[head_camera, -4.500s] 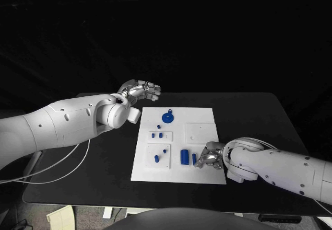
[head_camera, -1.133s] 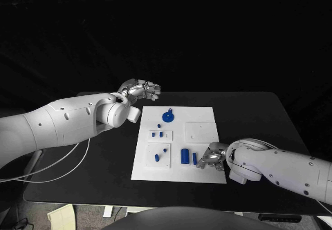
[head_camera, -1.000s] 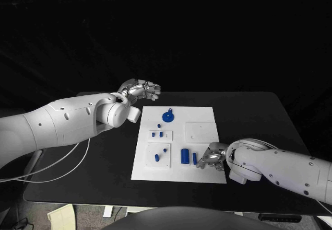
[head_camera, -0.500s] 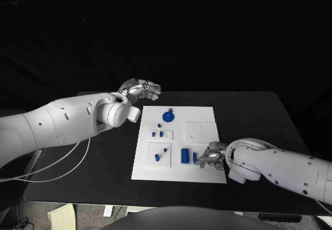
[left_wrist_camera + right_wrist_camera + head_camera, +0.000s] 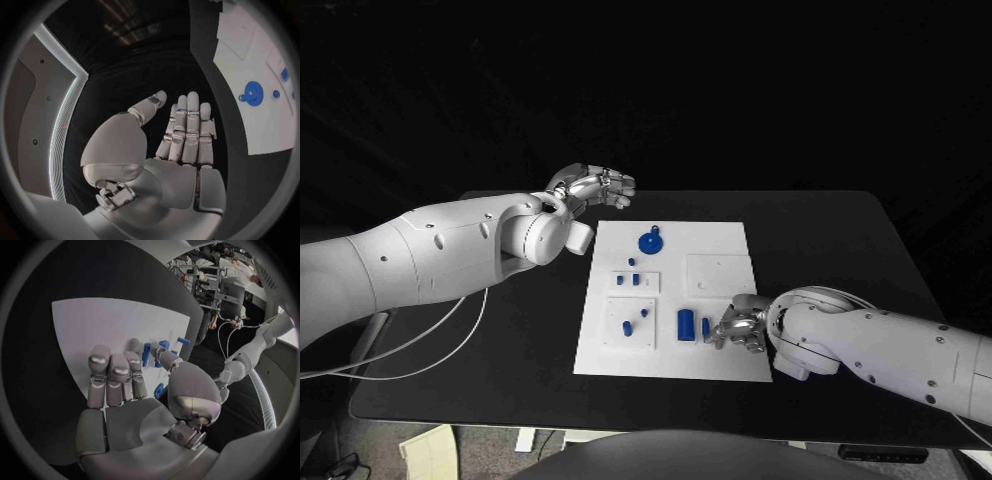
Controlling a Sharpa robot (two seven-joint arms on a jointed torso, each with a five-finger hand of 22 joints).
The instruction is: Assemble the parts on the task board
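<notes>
Head view showed the white task board (image 5: pixel 718 245) lying mid-tabletop (image 5: pixel 834 230) with blue parts (image 5: pixel 687 325) on it. The right hand (image 5: pixel 737 327) pinched a slim blue part (image 5: pixel 707 326) at the board's near right edge. The left hand (image 5: pixel 596 187) hung off the far left corner, fingers straight and holding nothing.

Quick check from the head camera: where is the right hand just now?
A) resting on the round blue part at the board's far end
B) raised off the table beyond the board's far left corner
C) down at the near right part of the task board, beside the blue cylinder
C: the right hand sits low at the near right part of the task board, its fingers next to the blue cylinder.
</notes>
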